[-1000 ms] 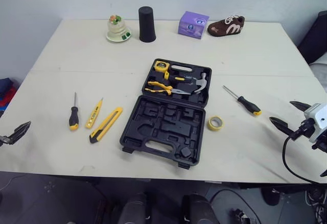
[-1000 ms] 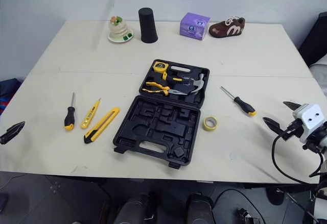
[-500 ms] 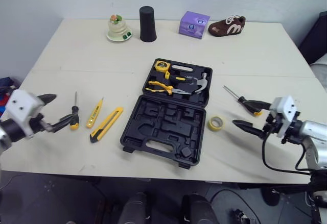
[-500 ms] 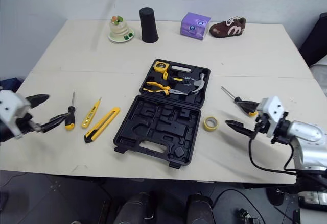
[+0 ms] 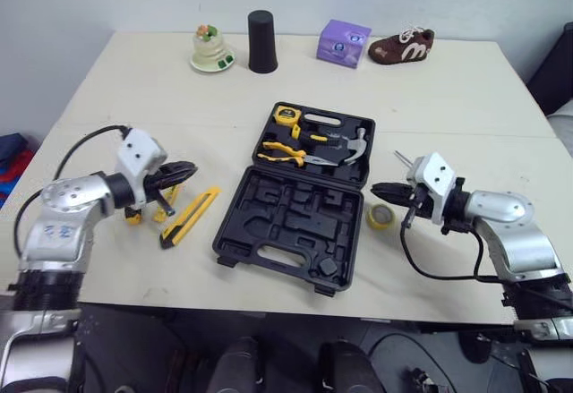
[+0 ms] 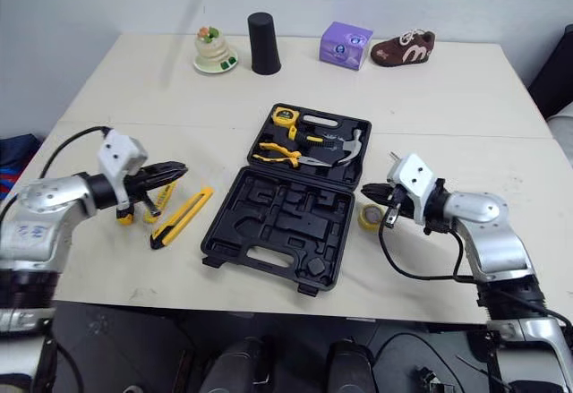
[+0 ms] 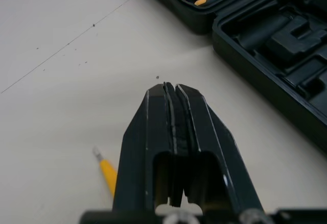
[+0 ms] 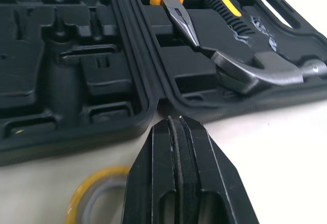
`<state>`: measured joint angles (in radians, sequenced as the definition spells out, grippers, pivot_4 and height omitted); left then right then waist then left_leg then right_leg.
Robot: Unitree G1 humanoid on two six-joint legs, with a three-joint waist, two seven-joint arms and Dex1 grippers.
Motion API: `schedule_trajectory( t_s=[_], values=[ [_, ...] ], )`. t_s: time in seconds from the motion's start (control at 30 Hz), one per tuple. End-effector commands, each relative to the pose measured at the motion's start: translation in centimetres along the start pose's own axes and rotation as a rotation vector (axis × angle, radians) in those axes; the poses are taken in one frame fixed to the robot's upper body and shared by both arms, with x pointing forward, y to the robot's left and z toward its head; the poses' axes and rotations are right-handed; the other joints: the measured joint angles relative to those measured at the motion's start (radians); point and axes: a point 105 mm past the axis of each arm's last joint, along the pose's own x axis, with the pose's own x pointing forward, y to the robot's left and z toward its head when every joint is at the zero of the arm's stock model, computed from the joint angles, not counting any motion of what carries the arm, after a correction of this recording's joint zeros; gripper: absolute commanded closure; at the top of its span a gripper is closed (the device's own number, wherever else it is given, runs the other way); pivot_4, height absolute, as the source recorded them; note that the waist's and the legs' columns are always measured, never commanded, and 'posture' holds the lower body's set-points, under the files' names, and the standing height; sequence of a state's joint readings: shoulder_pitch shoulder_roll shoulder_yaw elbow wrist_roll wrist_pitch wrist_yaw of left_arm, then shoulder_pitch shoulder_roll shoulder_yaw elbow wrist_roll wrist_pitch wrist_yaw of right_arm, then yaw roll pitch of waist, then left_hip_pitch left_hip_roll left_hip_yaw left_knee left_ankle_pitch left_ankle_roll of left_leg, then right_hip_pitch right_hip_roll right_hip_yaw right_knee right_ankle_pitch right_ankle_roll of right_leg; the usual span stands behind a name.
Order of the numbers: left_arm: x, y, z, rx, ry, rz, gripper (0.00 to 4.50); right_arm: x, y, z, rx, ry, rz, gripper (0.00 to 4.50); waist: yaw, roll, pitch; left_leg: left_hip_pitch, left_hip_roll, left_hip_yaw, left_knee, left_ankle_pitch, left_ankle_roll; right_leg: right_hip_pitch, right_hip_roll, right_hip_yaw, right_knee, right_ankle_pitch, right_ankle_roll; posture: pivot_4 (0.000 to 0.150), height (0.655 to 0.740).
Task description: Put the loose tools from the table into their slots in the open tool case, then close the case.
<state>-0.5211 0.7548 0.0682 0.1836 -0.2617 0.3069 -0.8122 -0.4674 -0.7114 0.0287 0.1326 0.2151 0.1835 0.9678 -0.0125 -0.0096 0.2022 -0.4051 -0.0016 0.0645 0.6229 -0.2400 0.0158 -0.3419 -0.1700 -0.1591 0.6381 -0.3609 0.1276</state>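
Reaching for the loose tools called, I judged, for parting the fingers first: the left gripper (image 5: 188, 170) hung pressed shut over the table (image 5: 448, 89) near the yellow utility knife (image 5: 188, 217); the right gripper (image 5: 377, 188), likewise closed on nothing, hovered just above the tape roll (image 5: 380, 217) beside the open tool case (image 5: 279, 225); each should open, then drop straight over its tool. Against a second earlier, both arms had swung in from the table's edges toward the case; the tools lay unmoved.

Left end effector (image 7: 171, 89) fingers pressed together above the table (image 7: 61, 96); yellow tool tip (image 7: 106, 170) beside; open tool case (image 7: 276, 55) beyond
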Motion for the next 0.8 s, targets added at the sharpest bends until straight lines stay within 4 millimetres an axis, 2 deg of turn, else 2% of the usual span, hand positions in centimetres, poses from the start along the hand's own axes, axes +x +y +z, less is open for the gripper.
schedule_trajectory(
  t_s=[0.03,0.13,0.3,0.53,0.67,0.8],
  values=[
    [2.2,-0.6,0.5,0.029,0.011,-0.051,4.45,0.4,-0.9,1.0,-0.035,-0.008,-0.040,4.50,0.007,0.000,0.000,0.000,0.000,0.000,0.000,0.000,0.000,0.000,0.000,0.000,0.000,0.000,0.000,0.150,0.7340],
    [3.9,-0.9,0.5,0.035,0.028,-0.076,4.45,0.8,-1.1,1.2,-0.054,0.010,-0.043,4.50,0.011,0.000,0.000,-0.001,0.000,0.000,0.002,0.000,0.000,0.000,0.000,0.000,0.000,0.000,0.000,0.150,0.7340],
    [6.2,-0.2,0.3,0.012,0.059,-0.066,4.45,1.0,-1.3,1.2,-0.126,0.078,-0.019,4.50,0.010,0.000,0.000,-0.002,0.000,0.000,0.004,0.000,0.000,0.000,0.001,0.000,0.001,0.000,0.000,0.150,0.7340],
    [7.7,0.4,0.2,-0.004,0.071,-0.066,4.45,-0.1,-1.7,2.3,-0.120,0.051,0.007,4.50,0.009,-0.001,0.000,-0.002,0.000,0.000,0.005,-0.001,0.001,0.000,0.001,-0.001,0.001,0.000,0.000,0.150,0.7340],
    [8.7,0.0,0.3,-0.009,0.066,-0.090,4.45,-1.6,-2.0,1.0,-0.112,0.119,0.018,4.50,0.012,-0.001,0.000,-0.003,0.000,-0.001,0.005,-0.001,0.001,0.000,0.001,-0.001,0.001,0.000,0.001,0.150,0.7340],
    [9.8,-0.6,0.5,-0.004,0.063,-0.117,4.45,-1.5,-1.9,0.3,-0.092,0.142,0.016,4.50,0.012,-0.001,0.000,-0.003,0.000,0.000,0.006,-0.001,0.002,0.000,0.001,-0.001,0.001,0.001,0.001,0.150,0.7340]
  ],
)
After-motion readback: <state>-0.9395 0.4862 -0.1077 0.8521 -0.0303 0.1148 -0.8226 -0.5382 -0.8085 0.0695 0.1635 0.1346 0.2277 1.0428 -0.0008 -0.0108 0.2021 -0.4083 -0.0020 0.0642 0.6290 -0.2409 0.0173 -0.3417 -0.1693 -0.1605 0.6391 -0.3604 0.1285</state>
